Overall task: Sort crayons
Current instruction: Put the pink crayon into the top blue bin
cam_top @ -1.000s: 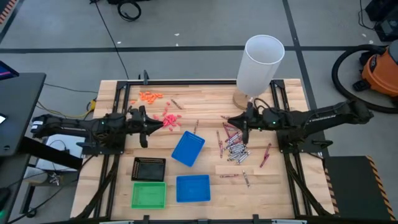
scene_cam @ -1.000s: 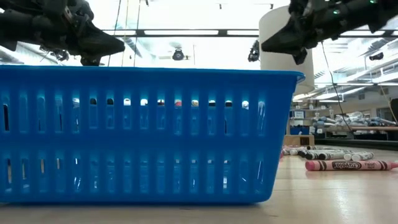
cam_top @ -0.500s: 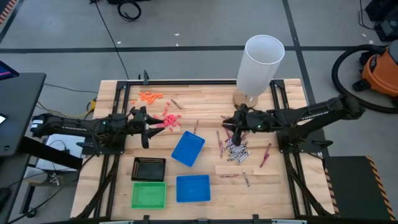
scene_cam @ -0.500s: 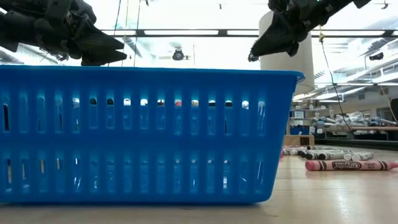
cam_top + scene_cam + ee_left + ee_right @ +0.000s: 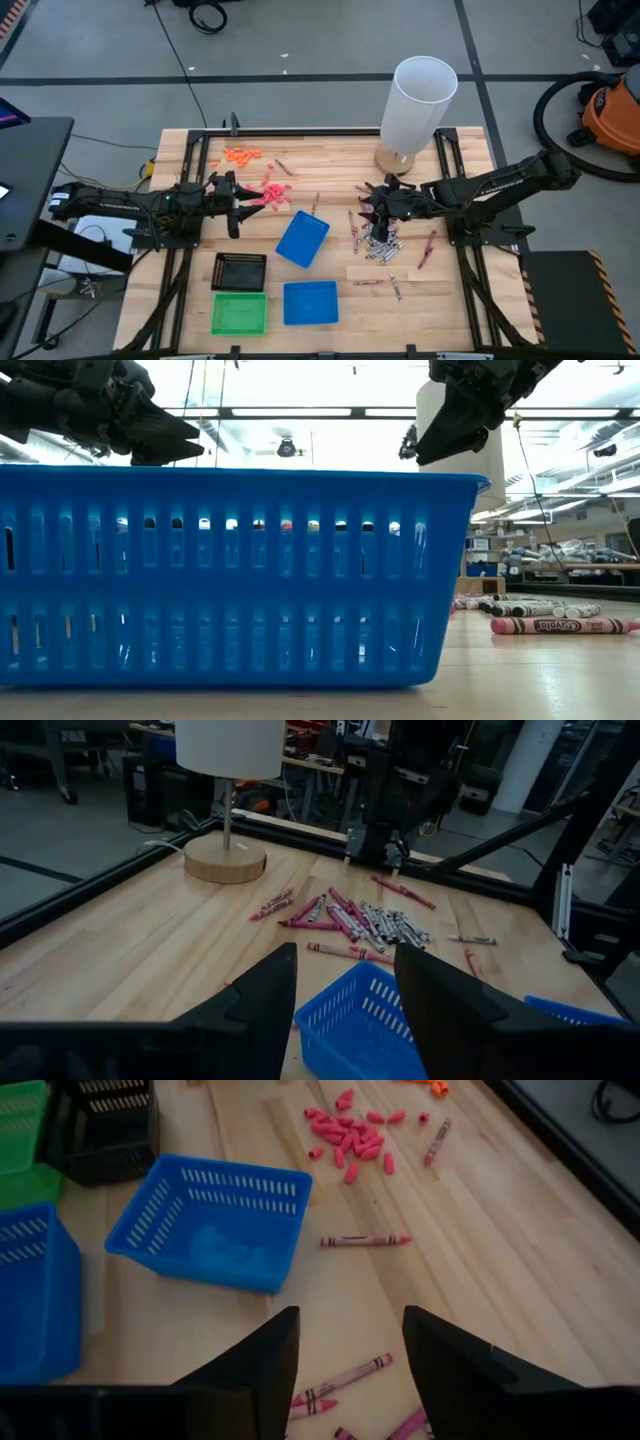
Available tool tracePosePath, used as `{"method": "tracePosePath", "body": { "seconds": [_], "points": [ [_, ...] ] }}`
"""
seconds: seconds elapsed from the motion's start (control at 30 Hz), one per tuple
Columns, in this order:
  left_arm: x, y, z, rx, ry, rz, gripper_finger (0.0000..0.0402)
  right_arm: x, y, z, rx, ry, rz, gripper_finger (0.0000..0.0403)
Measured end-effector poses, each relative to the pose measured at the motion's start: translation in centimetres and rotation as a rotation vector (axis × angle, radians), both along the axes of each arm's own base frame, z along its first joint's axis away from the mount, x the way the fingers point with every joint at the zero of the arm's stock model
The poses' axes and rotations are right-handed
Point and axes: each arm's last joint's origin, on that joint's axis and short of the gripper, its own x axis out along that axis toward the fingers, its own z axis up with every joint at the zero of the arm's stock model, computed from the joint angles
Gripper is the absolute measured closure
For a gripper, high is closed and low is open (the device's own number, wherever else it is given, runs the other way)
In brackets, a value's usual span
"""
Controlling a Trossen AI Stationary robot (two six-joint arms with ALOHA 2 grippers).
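Red and grey crayons (image 5: 376, 238) lie in a loose heap on the wooden table right of centre, seen too in the left wrist view (image 5: 362, 921). Single crayons lie apart (image 5: 365, 1240) (image 5: 560, 626). My right gripper (image 5: 370, 207) (image 5: 350, 1352) hangs open above the heap's far left part, slanting down, with nothing between its fingers. At the table's left, my left gripper (image 5: 240, 203) (image 5: 345, 988) stands open, level and well above the wood, pointing toward the heap.
A blue basket (image 5: 302, 238) stands tilted at the centre; a second blue basket (image 5: 310, 302), a green one (image 5: 239, 313) and a black one (image 5: 240, 270) line the near side. Pink bits (image 5: 270, 190), orange bits (image 5: 240, 154), a white lamp (image 5: 420, 100) at the back.
My right gripper has moved toward the table's left and a little nearer, out over the crayon heap, tipped from nearly level to slanting down, and opened. My left gripper has stayed in place and opened. The crayons lie as before.
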Motion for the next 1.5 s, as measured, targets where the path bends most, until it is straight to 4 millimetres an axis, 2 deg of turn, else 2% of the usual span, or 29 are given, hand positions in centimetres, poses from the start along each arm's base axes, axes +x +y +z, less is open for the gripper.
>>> {"method": "tracePosePath", "body": {
  "seconds": [0.2,0.43,0.7,0.93,1.27,1.5],
  "points": [
    [0.0,0.0,0.0,0.04,0.005,-0.004,0.0219,-0.4,0.3,-0.5,0.036,0.049,-0.027,0.0216],
    [0.0,0.0,0.2,0.09,-0.006,-0.009,0.0219,0.4,0.3,-0.6,0.021,0.077,-0.032,0.0216],
    [0.0,0.0,0.4,0.059,-0.029,0.005,0.0219,3.8,0.5,1.4,-0.049,0.19,-0.011,0.0216],
    [0.0,0.0,0.3,0.012,-0.03,0.008,0.0219,5.5,0.8,2.0,-0.049,0.218,-0.029,0.0216],
    [0.0,0.0,-0.1,-0.01,0.005,-0.001,0.0219,5.0,0.8,1.9,-0.029,0.268,-0.061,0.0216],
    [0.0,0.0,-0.1,-0.01,0.006,0.0,0.0219,4.8,1.0,0.7,-0.041,0.347,-0.063,0.0216]
  ]
}}
